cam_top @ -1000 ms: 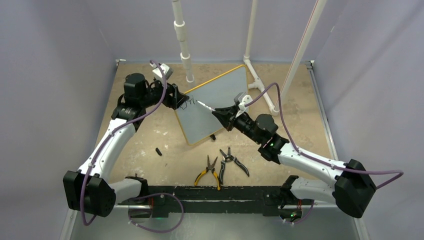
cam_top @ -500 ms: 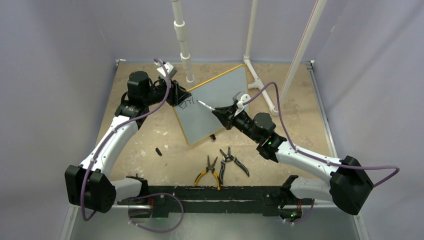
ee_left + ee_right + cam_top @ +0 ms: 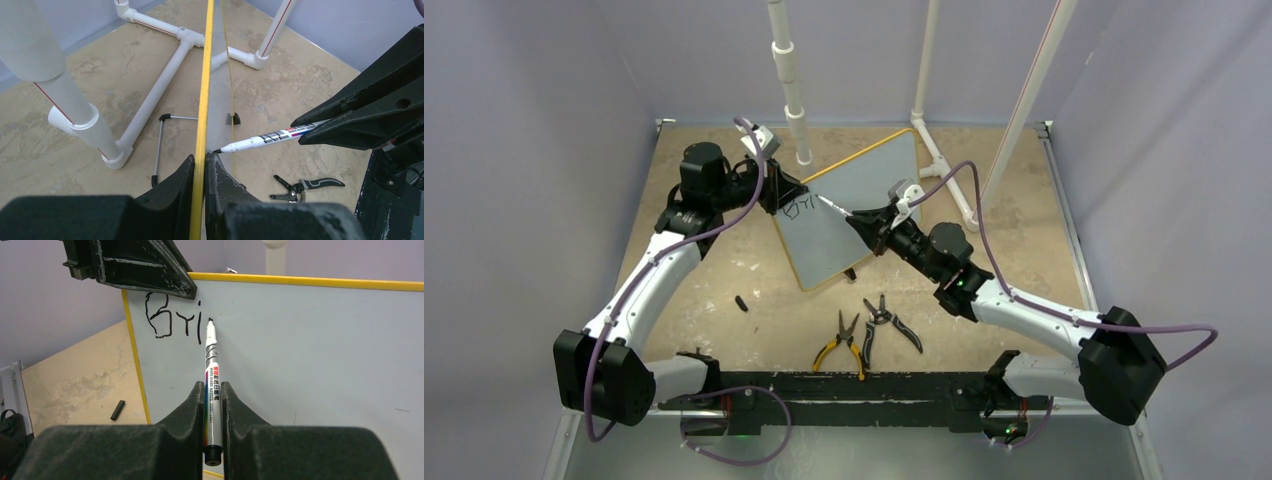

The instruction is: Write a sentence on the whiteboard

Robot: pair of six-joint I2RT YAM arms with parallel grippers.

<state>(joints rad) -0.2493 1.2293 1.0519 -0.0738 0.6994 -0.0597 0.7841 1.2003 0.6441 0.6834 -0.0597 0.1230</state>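
Yellow-rimmed whiteboard [image 3: 852,205] stands propped on the tabletop [image 3: 724,270]. The left claw [image 3: 202,159] pinches its upper corner, evidently to steady it. The right claw [image 3: 214,390], clamped on a marker [image 3: 210,360], puts the tip beside the sentence [image 3: 172,320], so far "Byi".

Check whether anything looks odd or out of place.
Nothing spilled or broken. The whiteboard stands tilted up, its yellow rim clamped by the left gripper, while the right gripper aims a marker at it. A small black cap lies loose on the table left of the board; yellow-handled pliers and black-handled pliers lie in front.
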